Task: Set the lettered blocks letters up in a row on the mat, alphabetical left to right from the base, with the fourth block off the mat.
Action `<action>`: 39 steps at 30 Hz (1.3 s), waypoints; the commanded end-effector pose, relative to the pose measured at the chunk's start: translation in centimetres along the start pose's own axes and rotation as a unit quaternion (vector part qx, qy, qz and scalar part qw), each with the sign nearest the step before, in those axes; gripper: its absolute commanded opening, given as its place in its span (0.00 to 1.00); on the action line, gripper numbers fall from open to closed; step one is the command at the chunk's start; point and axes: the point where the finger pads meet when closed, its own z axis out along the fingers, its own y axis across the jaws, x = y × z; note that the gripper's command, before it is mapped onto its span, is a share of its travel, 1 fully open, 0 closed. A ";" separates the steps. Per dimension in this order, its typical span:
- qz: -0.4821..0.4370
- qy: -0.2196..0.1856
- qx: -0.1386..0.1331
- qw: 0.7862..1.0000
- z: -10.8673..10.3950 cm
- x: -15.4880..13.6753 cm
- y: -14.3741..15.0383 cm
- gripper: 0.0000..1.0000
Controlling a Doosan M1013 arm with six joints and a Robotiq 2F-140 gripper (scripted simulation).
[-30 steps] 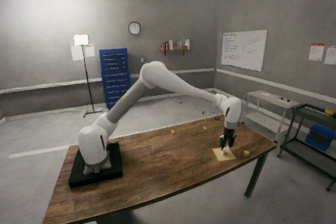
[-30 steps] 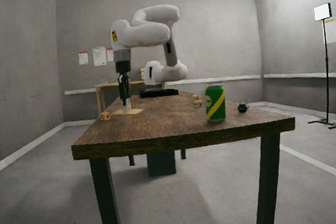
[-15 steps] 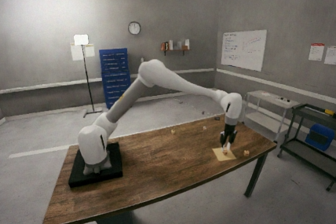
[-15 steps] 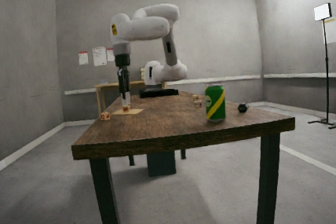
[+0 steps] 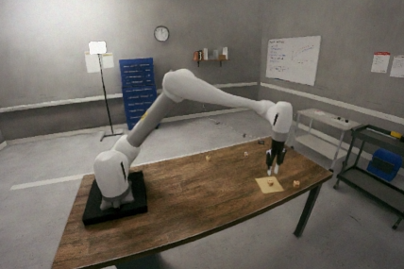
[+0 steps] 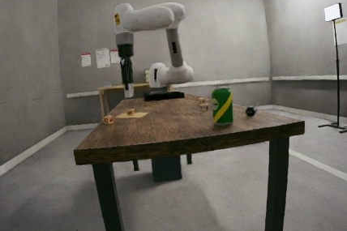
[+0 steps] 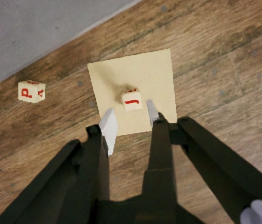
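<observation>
The pale mat (image 5: 262, 188) (image 6: 140, 115) (image 7: 158, 65) carries one small block (image 5: 270, 182) (image 6: 130, 112) (image 7: 132, 101), near its middle. Its top shows a red hooked stroke, like a J on its side in the wrist view. My gripper (image 5: 273, 172) (image 6: 129, 93) (image 7: 131, 114) is partly open and empty, above that block and clear of it. A second block (image 5: 296, 183) (image 6: 109, 120) (image 7: 31, 92) with red letters lies off the mat, near the table edge. Two more blocks stand apart, one (image 5: 208, 158) nearer the robot's base, another (image 5: 245, 154) farther out; their letters are unreadable.
A green and yellow can (image 6: 223, 106) stands on the wooden table (image 5: 189, 201) (image 6: 174, 132). A small dark object (image 5: 260, 142) (image 6: 250, 111) lies near the table's far long edge in the top view. The robot's black base plate (image 5: 139, 201) is at the other end.
</observation>
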 end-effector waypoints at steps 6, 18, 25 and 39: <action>0.000 0.000 0.001 1.000 -0.4 0.0 0.0 1.00; 0.000 0.000 0.001 1.000 -0.4 0.0 0.0 1.00; 0.000 0.000 0.001 1.000 -0.4 0.0 0.0 1.00; -0.190 0.000 0.001 0.982 -0.3 -5.1 -0.5 1.00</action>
